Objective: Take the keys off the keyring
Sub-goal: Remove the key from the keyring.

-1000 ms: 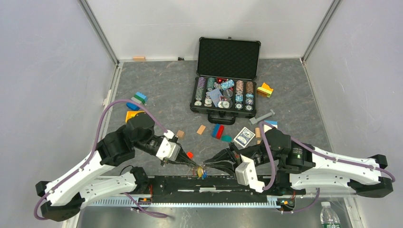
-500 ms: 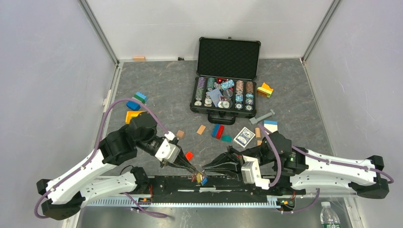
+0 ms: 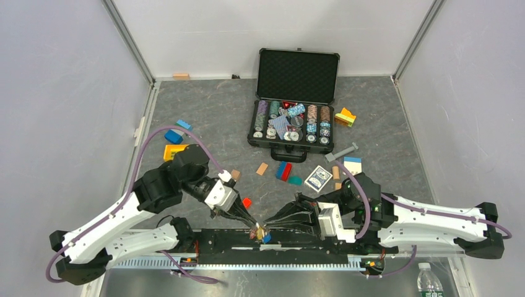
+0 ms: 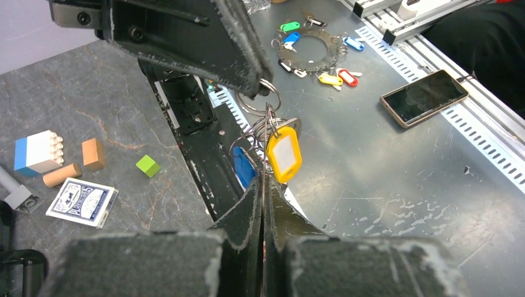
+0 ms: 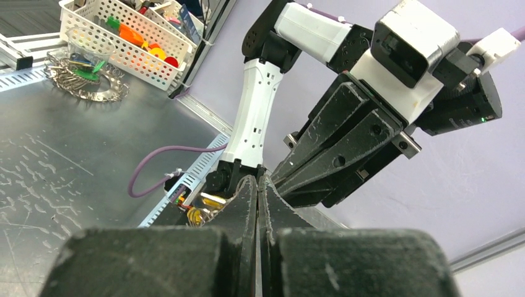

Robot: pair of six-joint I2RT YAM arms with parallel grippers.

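The keys (image 3: 260, 234) hang as a small bunch over the black base rail, between both grippers. In the left wrist view a yellow-tagged key (image 4: 284, 153) and a blue one (image 4: 244, 170) dangle from the thin wire keyring (image 4: 266, 102). My left gripper (image 4: 263, 183) is shut, pinching a key just under the yellow tag; a trace of red shows between its pads. My right gripper (image 4: 255, 91) comes in from above, shut on the keyring's top loop. From the right wrist, my right gripper (image 5: 257, 179) is shut, with yellow tags (image 5: 209, 201) beside it.
An open poker chip case (image 3: 291, 127) stands mid-table. A card deck (image 3: 319, 179), a red block (image 3: 247, 202) and other coloured blocks lie around. Off the table, a phone (image 4: 424, 96) and a ring of spare tags (image 4: 316, 52) rest on the metal bench.
Both grippers and the bunch of keys have drifted slightly toward the near edge. The right arm has turned its gripper a little. Both stayed shut.
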